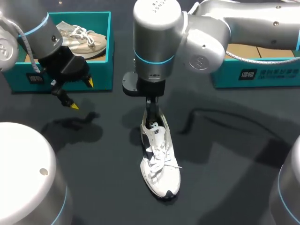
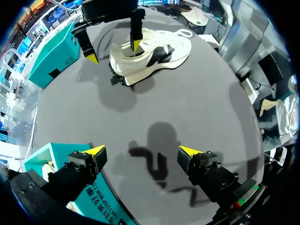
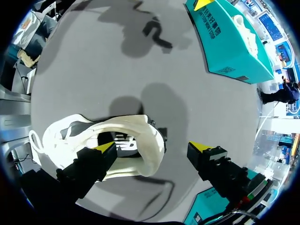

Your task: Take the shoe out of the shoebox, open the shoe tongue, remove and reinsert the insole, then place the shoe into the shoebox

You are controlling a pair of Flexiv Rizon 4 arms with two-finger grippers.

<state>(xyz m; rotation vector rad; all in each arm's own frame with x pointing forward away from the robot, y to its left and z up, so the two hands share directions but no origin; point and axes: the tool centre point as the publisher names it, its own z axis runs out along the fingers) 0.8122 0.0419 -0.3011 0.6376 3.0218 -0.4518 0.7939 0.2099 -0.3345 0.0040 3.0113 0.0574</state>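
A white sneaker lies on the dark table, toe toward the front edge, laces loose. My right arm reaches in past the middle. Its gripper stands open at the heel, with one finger down inside the shoe's mouth and the other finger outside behind the heel collar. My left gripper hangs open and empty just in front of the left teal shoebox. From the left gripper, the sneaker lies well ahead.
A beige shoe rests inside the left shoebox. A second teal box stands at the back right under my right arm. Bare dark table surrounds the sneaker on both sides.
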